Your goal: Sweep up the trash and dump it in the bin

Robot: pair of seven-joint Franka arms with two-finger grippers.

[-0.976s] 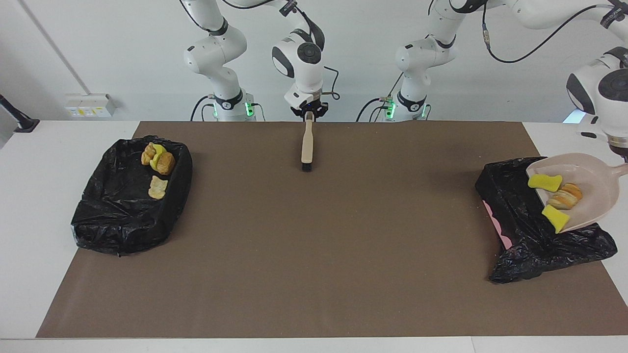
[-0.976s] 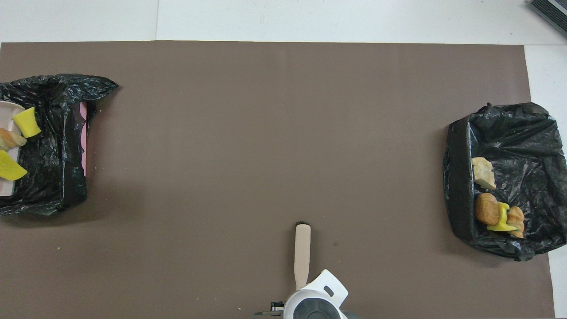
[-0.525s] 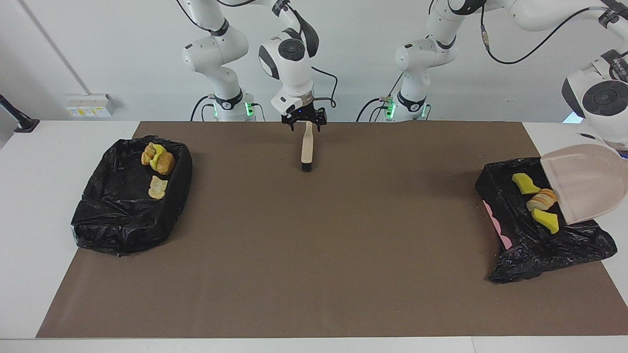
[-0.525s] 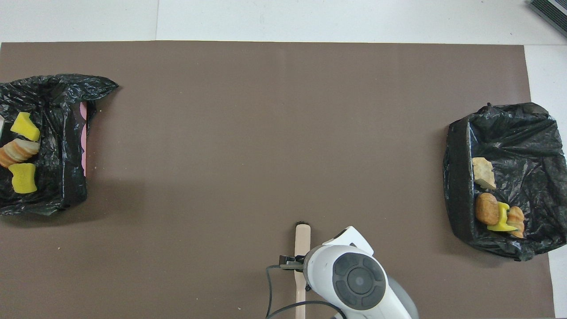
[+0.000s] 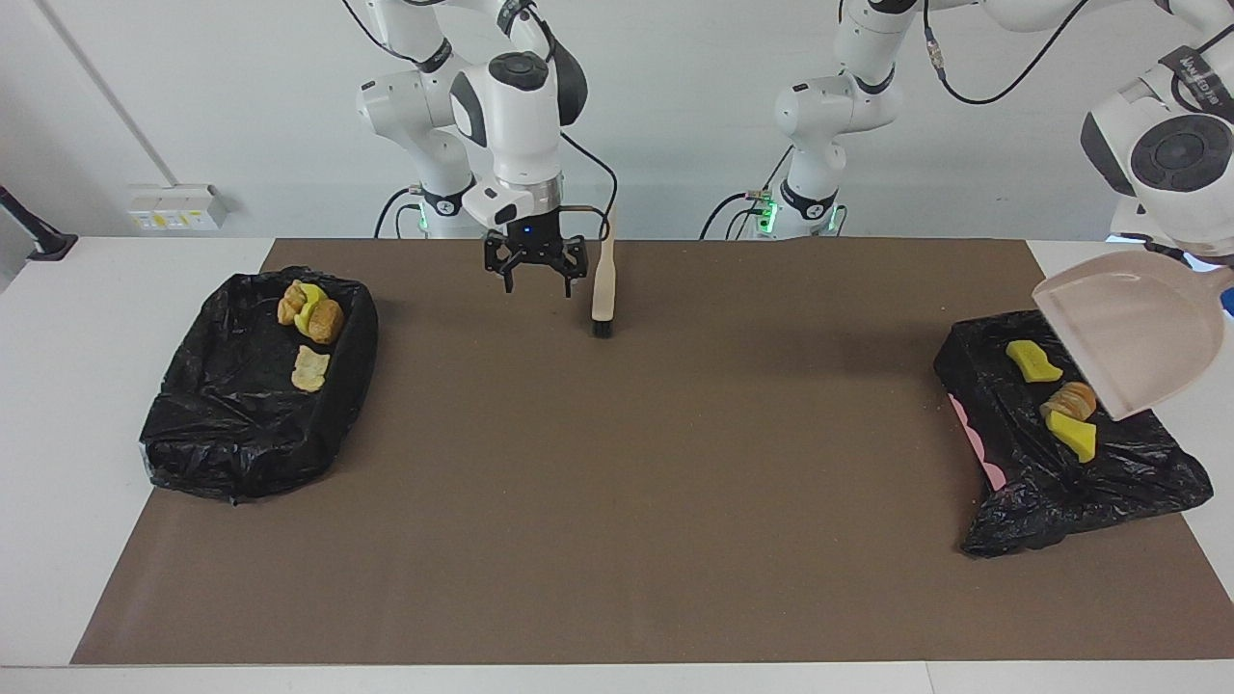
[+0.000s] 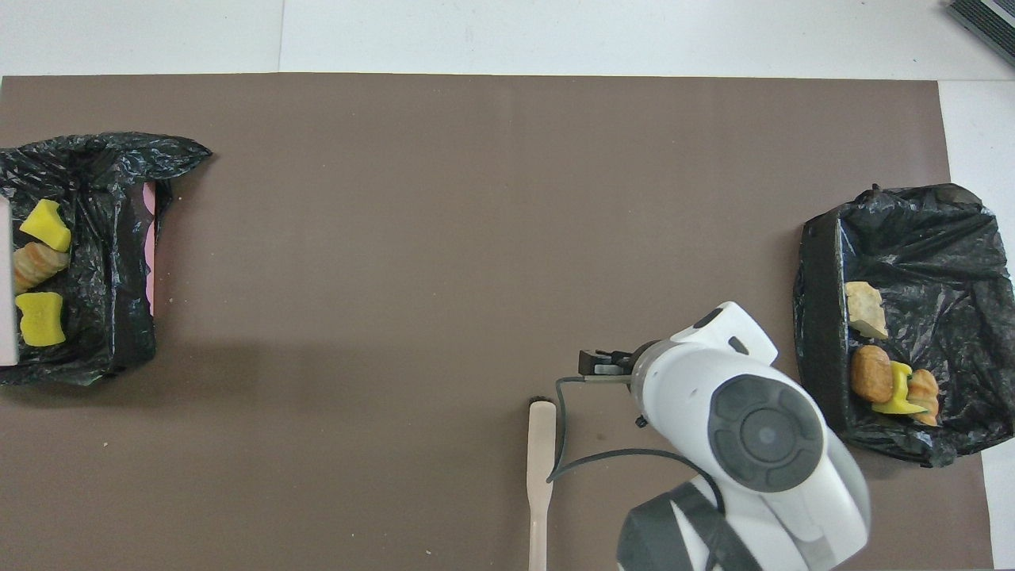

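The beige dustpan (image 5: 1128, 342) hangs empty and tilted over the black-bagged bin (image 5: 1003, 482) at the left arm's end. My left gripper (image 5: 1222, 280), at the view's edge, is shut on its handle. Three pieces of trash lie in that bin: a yellow sponge (image 5: 1033, 360) (image 6: 45, 224), a bread lump (image 5: 1068, 398) (image 6: 36, 266) and another sponge (image 5: 1073, 436) (image 6: 40, 317). The beige brush (image 5: 603, 284) (image 6: 541, 468) lies on the mat near the robots. My right gripper (image 5: 536, 281) hangs open and empty over the mat beside the brush.
A second black-lined bin (image 5: 241, 424) (image 6: 936, 238) at the right arm's end holds several scraps (image 5: 308, 313) (image 6: 872, 373). A brown mat (image 5: 617, 501) covers the table between the two bins.
The dustpan tipped up and its three scraps slid into the bin. My right gripper opened, let go of the brush handle and moved toward the right arm's end.
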